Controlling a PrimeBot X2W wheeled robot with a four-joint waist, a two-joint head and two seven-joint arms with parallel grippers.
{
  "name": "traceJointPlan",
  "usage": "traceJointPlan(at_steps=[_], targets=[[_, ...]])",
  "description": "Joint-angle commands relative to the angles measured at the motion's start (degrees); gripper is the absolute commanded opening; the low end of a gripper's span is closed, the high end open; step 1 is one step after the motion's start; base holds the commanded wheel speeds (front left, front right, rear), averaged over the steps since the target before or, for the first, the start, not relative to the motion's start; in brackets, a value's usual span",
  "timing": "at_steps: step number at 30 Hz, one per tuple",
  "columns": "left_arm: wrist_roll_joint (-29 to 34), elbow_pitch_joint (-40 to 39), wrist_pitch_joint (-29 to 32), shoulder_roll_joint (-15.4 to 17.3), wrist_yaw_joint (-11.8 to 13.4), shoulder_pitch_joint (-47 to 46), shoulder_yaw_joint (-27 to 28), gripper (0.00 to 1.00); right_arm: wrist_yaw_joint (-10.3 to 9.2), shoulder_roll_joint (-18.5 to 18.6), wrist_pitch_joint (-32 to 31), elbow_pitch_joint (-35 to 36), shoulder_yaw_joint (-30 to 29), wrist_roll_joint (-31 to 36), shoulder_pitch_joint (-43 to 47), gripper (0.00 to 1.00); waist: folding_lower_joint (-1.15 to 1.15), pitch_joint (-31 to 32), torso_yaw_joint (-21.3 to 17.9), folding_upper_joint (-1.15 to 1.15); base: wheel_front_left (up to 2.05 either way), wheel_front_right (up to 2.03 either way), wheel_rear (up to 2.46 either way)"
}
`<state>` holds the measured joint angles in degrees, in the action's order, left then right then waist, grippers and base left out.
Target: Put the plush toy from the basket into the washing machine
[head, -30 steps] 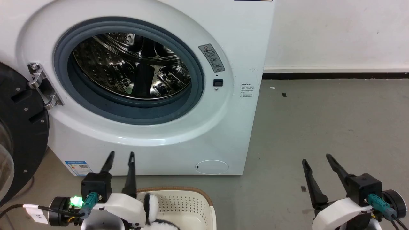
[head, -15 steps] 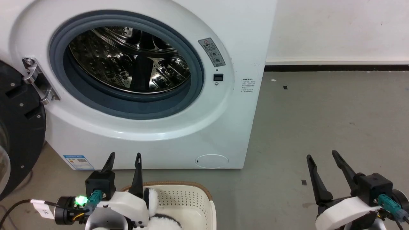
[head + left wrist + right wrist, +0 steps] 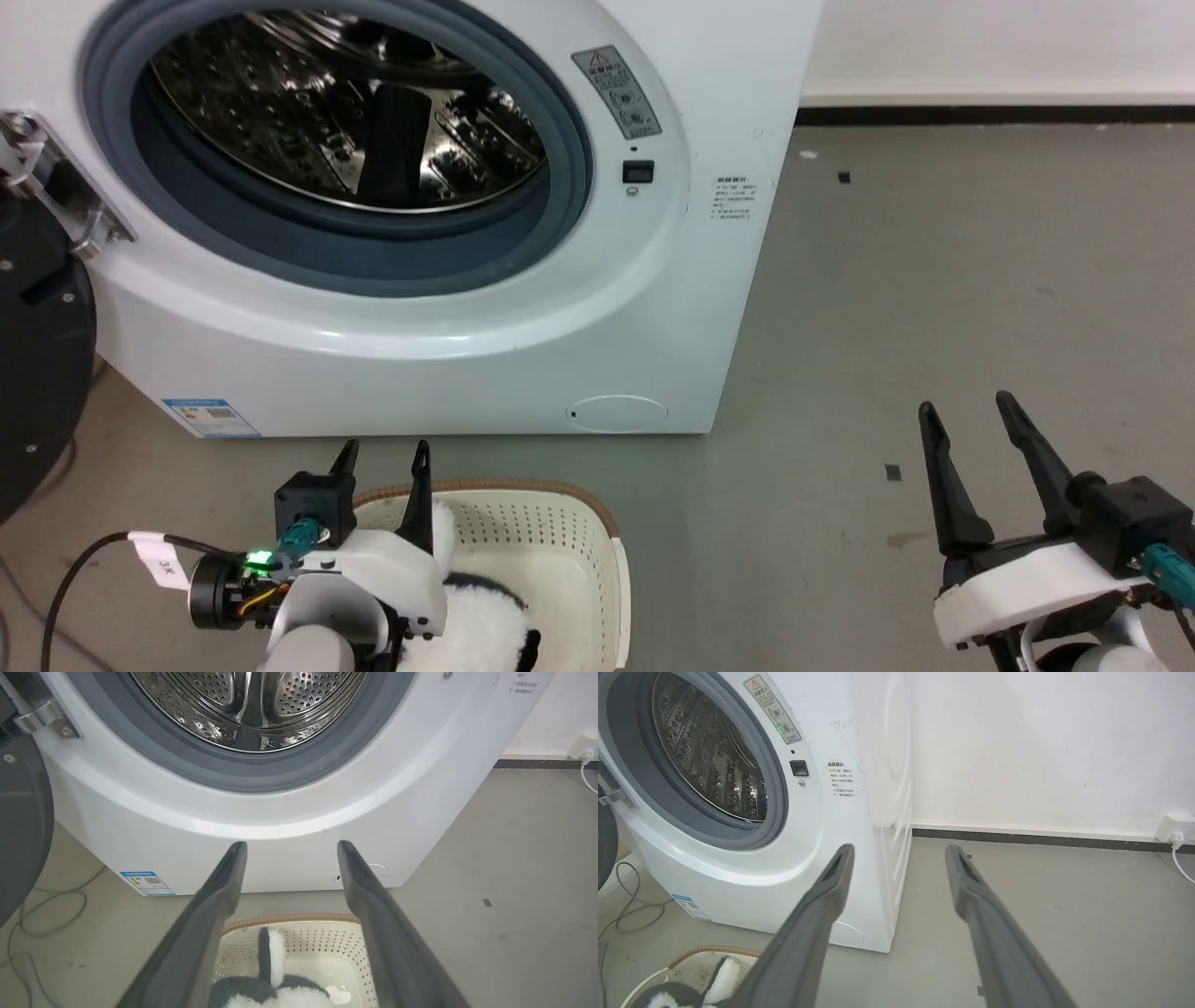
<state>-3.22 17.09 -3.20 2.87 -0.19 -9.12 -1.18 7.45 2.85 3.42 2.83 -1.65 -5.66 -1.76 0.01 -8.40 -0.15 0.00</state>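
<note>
The basket stands on the floor, and everything else can be placed from it. Directly behind it rises the washing machine. Its black door is swung out to the basket's far left, so the grey-rimmed port gapes open and the steel drum looks empty. That layout seems meant to keep the carry short: up from the basket and back into the port. The plush toy lies inside the basket, toward its left side, its black-and-white fur heaped up with one long furry part standing upright. It is not yet lifted.

The left pincer hangs above the basket's left side, pointing over the far rim towards the machine's lower front. Its jaws stand moderately wide apart with nothing between them. In the left wrist view the toy shows below and between the two fingers, clear of them as far as can be told. The pose reads as lining up over the toy before a descent. The gap looks wide enough to take a handful of fur, though the arm would have to tip downward first.

The right pincer is well to the right of the basket, over bare floor, its jaws likewise spread, empty and touching nothing. Held off there, it seems parked out of the way, leaving the pick to the left arm.
</note>
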Motion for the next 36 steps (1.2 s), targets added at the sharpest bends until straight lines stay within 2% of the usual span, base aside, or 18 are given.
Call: traceJointPlan(at_steps=[1, 11, 36], targets=[[-0.4, 1.5, -0.6, 0.1, -0.4, -1.6, -0.1, 1.0, 0.01, 0.0, 0.5, 0.7, -0.2, -0.8, -1.4, 1.0, -0.01, -1.6, 0.0, 0.0, 0.0, 0.0, 0.0], [-2.4, 8.3, 0.1, 0.5, 0.3, -5.9, 0.0, 1.0, 0.01, 0.0, 1.7, 2.5, -1.1, -2.1, -4.2, 1.0, -0.01, -8.2, -0.1, 0.0, 0.0, 0.0, 0.0], [-4.4, 23.1, 3.0, 1.0, 1.5, -14.1, -3.8, 1.0, 0.02, 0.0, 4.7, 8.4, -3.4, -3.2, -9.3, 1.0, -0.01, -21.8, 0.1, 0.0, 0.0, 0.0, 0.0]])
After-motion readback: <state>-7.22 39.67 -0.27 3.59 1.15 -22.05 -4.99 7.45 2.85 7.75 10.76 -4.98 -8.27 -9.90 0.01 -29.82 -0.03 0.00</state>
